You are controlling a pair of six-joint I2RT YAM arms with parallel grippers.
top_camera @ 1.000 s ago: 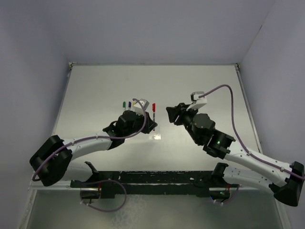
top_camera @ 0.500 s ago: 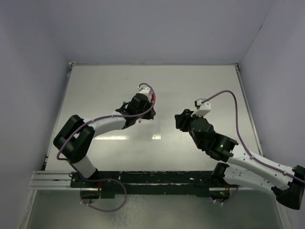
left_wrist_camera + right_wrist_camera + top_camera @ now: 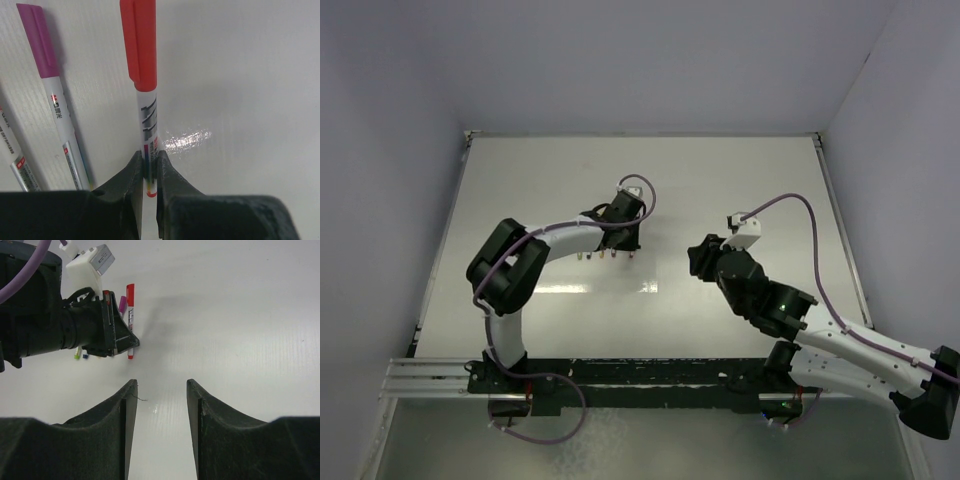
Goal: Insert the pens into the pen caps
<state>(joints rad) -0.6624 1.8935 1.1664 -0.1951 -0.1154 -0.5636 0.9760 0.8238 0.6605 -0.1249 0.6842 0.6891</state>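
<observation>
My left gripper (image 3: pixel 149 172) is shut on the lower barrel of the red pen (image 3: pixel 148 120), which has its red cap (image 3: pixel 138 45) fitted at the far end. A purple-capped pen (image 3: pixel 56 107) lies just left of it, and another pen (image 3: pixel 11 150) shows at the left edge. From above, the left gripper (image 3: pixel 623 240) covers the row, with only the pens' near ends (image 3: pixel 600 255) showing. The right wrist view shows the red pen (image 3: pixel 130 305) beside the left gripper (image 3: pixel 120 337). My right gripper (image 3: pixel 161 385) is open and empty, to the right of the pens (image 3: pixel 698 257).
The white table (image 3: pixel 740 170) is bounded by raised edges and grey walls on three sides. The left arm's purple cable (image 3: pixel 645 195) loops above its wrist. Both arm bases sit on the black rail (image 3: pixel 640 375) at the near edge.
The left arm has moved lower, over the row of pens, and its gripper still holds the red pen. The right gripper has drawn back slightly to the right.
</observation>
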